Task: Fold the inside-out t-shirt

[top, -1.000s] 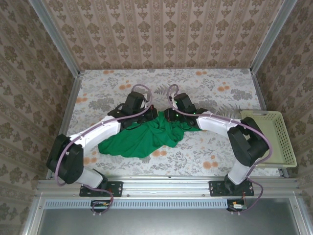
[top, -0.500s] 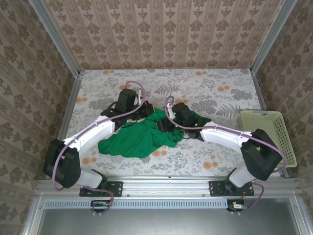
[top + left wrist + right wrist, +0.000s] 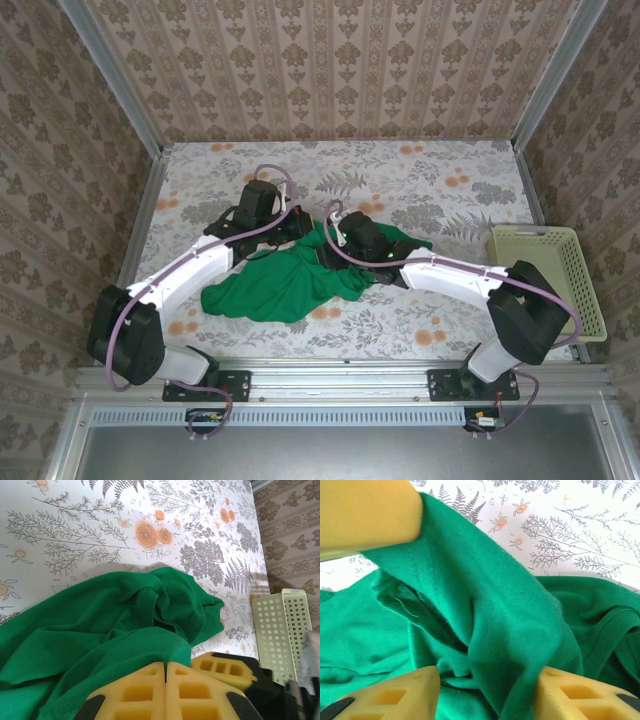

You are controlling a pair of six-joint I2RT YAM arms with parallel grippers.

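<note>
Top view: inside-out t-shirt [image 3: 285, 285] lies crumpled at mid-table, nearer the arm bases than the back wall. Long axis of the heap runs roughly 8 o'clock to 2 o'clock. The bulk sits toward 8 o'clock and a thin tail reaches toward 2 o'clock.

Both grippers work the middle-to-far part of the heap, close beside each other. The left gripper [image 3: 297, 224] is at the 12 o'clock edge of the cloth. The right gripper [image 3: 338, 250] is just toward 4 o'clock from it.

Left wrist view: left gripper [image 3: 165, 667] has its yellow pads pressed together with green cloth running into the seam. Judged clamped on a fold of the shirt.

Right wrist view: right gripper [image 3: 487, 680] has its pads well apart. A raised ridge of cloth stands between them, not pinched.

Relation for the next move: the ridge runs from the left gripper's pad down between the right fingers, so the right gripper need only close on it. The right arm is nearer the free fold.

Cloth: bright green, soft, deeply wrinkled, a seam line visible, no flat panel laid out. Folding proper is not begun.

The pale perforated basket [image 3: 590, 290] sits at the table's [image 3: 420, 180] 3 o'clock edge, well apart.
</note>
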